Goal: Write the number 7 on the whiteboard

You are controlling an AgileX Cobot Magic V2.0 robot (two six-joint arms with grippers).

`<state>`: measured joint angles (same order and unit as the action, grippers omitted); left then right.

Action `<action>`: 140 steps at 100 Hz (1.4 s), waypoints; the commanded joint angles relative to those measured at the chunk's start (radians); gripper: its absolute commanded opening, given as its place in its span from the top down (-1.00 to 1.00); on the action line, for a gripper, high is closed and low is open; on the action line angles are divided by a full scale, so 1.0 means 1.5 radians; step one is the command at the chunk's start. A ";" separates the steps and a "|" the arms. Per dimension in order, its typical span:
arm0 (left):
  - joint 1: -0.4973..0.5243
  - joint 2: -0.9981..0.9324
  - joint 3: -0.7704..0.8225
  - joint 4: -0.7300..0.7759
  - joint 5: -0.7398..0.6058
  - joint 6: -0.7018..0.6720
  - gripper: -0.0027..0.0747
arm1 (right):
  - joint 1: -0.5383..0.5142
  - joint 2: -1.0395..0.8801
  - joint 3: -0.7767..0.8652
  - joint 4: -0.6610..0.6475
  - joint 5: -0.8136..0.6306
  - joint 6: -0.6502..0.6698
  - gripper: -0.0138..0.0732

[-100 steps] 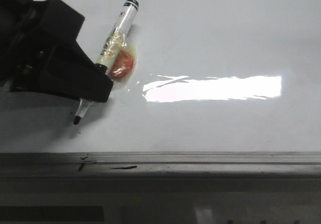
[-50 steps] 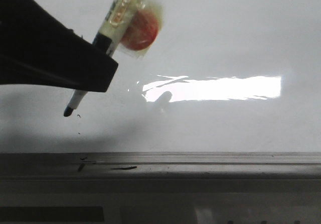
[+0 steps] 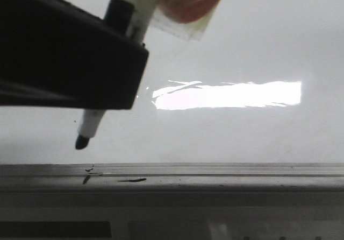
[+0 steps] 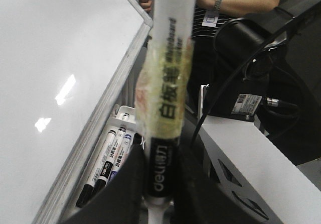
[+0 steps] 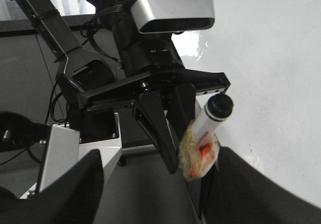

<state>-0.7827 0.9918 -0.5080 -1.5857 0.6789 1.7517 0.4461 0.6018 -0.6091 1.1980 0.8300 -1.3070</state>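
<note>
A slim white plastic whiteboard marker with a black tip (image 3: 87, 129), wrapped partway up in yellowish tape with an orange-red blob (image 3: 188, 3) stuck to it, sits clenched in the black left end effector (image 4: 159, 204) over the large glossy white whiteboard with its grey metal edge rail (image 3: 242, 51). The jaws stand narrowly apart, closed on the black lower barrel just below the tape. The marker looks light and stiff; its smooth barrel could slip, so the low grip near the tip seems the sound place to hold it for steady strokes. The tip hangs just above the rail, near the board's lower edge; contact with the surface cannot be told. No number 7 shows on the board, only small dark specks and smudges on the rail. The right end effector's dark fingers (image 5: 241, 189) stand apart, grasping nothing.
</note>
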 commanded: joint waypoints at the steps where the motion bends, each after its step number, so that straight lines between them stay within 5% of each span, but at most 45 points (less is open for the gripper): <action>1: -0.004 -0.009 -0.015 -0.043 0.046 0.018 0.98 | 0.021 0.049 -0.020 0.071 -0.032 -0.054 -0.34; 32: -0.004 -0.009 -0.015 -0.050 0.064 0.019 0.98 | 0.093 0.184 -0.020 0.224 -0.060 -0.192 -0.34; 51: -0.004 -0.009 -0.015 -0.050 0.064 0.019 0.98 | 0.116 0.232 -0.025 0.242 -0.069 -0.212 -0.28; 60: -0.004 -0.009 -0.015 -0.052 0.064 0.019 0.98 | 0.120 0.238 -0.026 0.260 -0.070 -0.212 0.04; 73: -0.004 -0.009 -0.015 -0.054 0.064 0.019 0.98 | 0.120 0.238 -0.026 0.267 -0.070 -0.219 0.84; 83: -0.004 -0.009 -0.015 -0.064 0.064 0.019 0.86 | 0.120 0.238 -0.026 0.266 -0.079 -0.238 0.83; 107: -0.003 -0.035 -0.030 -0.082 0.024 0.000 -0.06 | 0.120 0.236 -0.027 0.266 -0.124 -0.322 0.80; 122: 0.008 -0.122 -0.032 -0.068 -0.047 -0.045 -0.07 | 0.120 0.210 -0.027 0.266 -0.160 -0.378 0.77; 140: 0.008 -0.280 -0.010 0.078 -0.194 -0.256 0.10 | 0.120 0.199 -0.027 0.264 -0.197 -0.431 0.77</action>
<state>-0.7718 0.6633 -0.5158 -1.5268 0.4684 1.5126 0.6251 0.9160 -0.6148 1.5463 0.5500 -1.8805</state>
